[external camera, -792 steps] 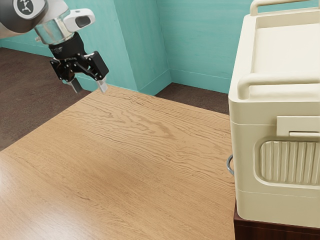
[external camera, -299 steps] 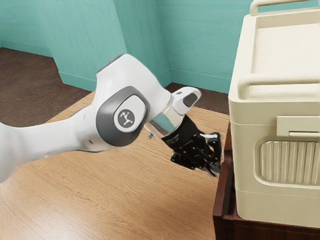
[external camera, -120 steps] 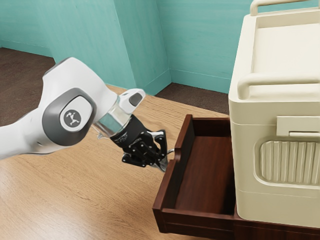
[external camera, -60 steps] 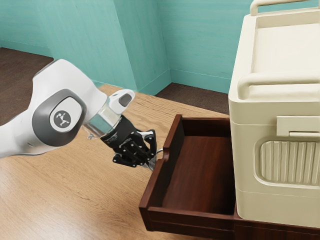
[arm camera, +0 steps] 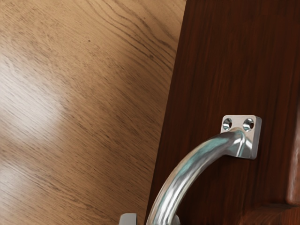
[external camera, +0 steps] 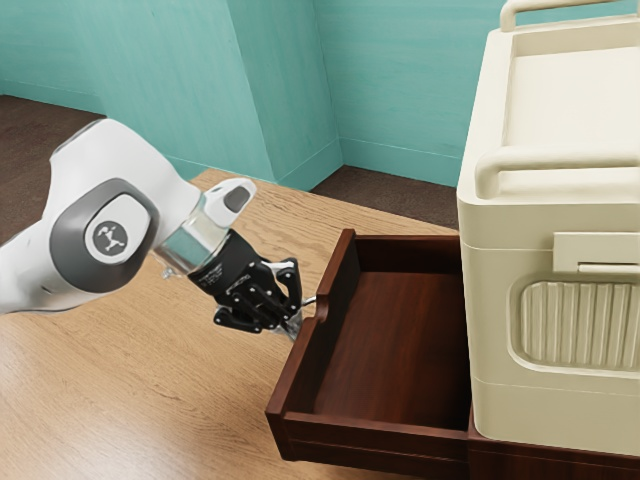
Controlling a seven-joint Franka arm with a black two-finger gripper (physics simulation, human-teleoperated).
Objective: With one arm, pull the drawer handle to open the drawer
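Drawer (external camera: pixel 400 345) is open, w/ a long stretch of it out from the dark red-brown cabinet (external camera: pixel 540 462) toward the ext. view's left, over the wood-grain table (external camera: pixel 160 400); its inside faces up, so the flat wooden bottom, side walls & back of the front panel (external camera: pixel 302 362) can be seen; rear end runs in under the cream box (external camera: pixel 492 325), so that bit is hidden; front panel has a small rounded notch in its top edge, near the handle.

Handle (arm camera: pixel 187 168), a curved shiny metal pull, is on the drawer's outer face; one end is fixed by a square plate (arm camera: pixel 240 120) w/ two screw holes; the other end is out of sight. End effector (external camera: pixel 293 325) is closed on the handle, fingertips (arm camera: pixel 128 219) on either side of the bar; it tilts down toward the front panel, arm (external camera: pixel 112 230) coming in from the ext. view's left.

Cream box stands on the cabinet, upright; recessed pale top w/ raised rounded rails (external camera: pixel 560 158), ribbed panel (external camera: pixel 580 325) on its side & a flat catch (external camera: pixel 590 248) above that; its contents are hidden. Behind: teal walls (external camera: pixel 400 110), dark brown floor (external camera: pixel 35 145).
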